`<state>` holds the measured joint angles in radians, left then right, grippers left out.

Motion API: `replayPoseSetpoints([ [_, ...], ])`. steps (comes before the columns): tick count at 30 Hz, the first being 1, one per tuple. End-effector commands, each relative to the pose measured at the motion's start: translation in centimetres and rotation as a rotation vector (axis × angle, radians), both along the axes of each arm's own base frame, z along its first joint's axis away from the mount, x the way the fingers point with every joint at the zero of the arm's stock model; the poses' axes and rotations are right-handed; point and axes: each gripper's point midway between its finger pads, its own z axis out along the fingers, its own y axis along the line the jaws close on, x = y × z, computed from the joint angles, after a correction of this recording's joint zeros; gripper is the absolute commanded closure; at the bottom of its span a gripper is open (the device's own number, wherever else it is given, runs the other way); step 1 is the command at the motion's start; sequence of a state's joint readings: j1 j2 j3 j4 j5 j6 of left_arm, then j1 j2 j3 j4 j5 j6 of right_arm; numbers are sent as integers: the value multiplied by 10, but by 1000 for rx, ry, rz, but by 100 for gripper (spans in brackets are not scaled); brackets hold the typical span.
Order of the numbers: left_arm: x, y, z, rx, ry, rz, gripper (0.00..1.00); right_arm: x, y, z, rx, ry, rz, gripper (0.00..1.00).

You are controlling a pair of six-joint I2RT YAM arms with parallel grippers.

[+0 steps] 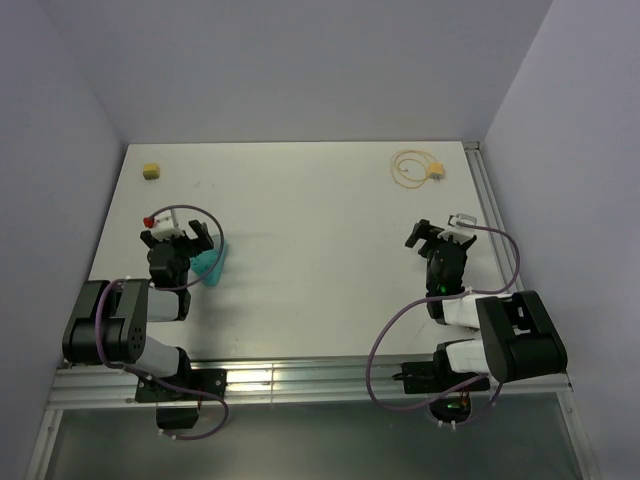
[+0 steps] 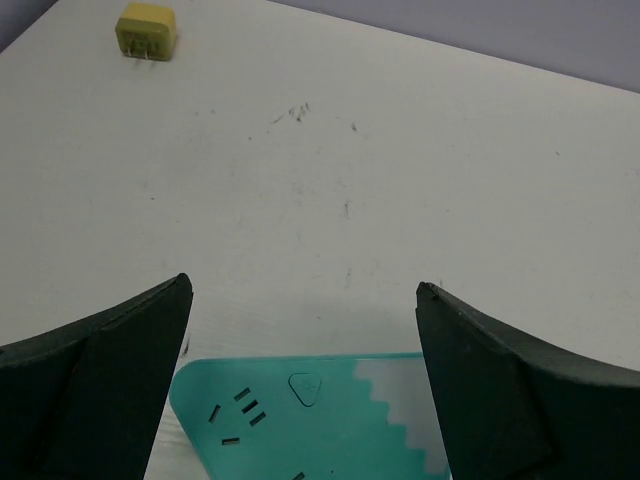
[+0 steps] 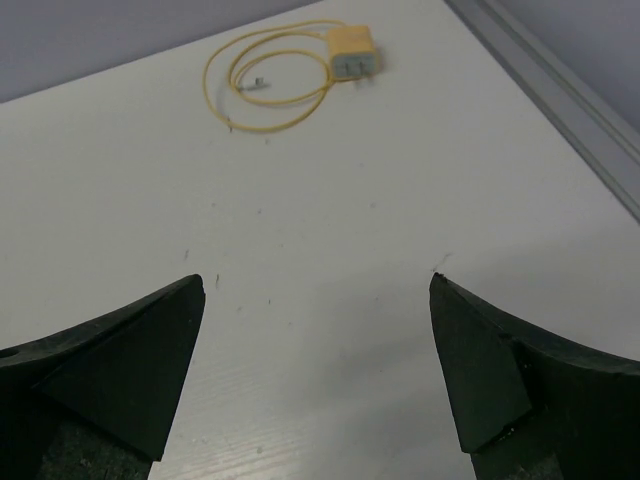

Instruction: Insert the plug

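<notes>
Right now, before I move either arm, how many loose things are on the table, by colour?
Yellow: 2, the plug with its looped cable at the far right, and a separate yellow block at the far left
Teal: 1, the flat teal thing at the near left
Total: 3

The top camera is fixed above and behind the arms and looks down on the whole table (image 1: pixel 320 200). The left wrist camera sits low and near the surface, facing forward between the fingers (image 2: pixel 100 390) of the left gripper (image 2: pixel 303 290). The flat teal thing (image 2: pixel 310 420) just under them and the yellow block (image 2: pixel 146 30) far ahead show also from the top. The right wrist camera faces forward between the fingers (image 3: pixel 110 370) of the right gripper (image 3: pixel 318 280). The plug (image 3: pixel 352 53) and its cable (image 3: pixel 270 90), far ahead of them, are shared with the top view.
</notes>
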<state>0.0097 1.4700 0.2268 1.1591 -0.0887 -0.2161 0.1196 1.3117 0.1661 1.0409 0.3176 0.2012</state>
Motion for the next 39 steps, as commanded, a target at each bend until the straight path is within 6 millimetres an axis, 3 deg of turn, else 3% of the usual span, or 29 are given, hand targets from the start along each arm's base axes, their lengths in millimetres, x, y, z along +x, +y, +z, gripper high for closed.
replayPoseSetpoints([
  [1, 8, 7, 24, 66, -72, 25, 0, 8, -17, 42, -57, -138, -86, 0],
  [39, 9, 4, 24, 59, -72, 2, 0, 7, -17, 43, -63, -140, -93, 0],
])
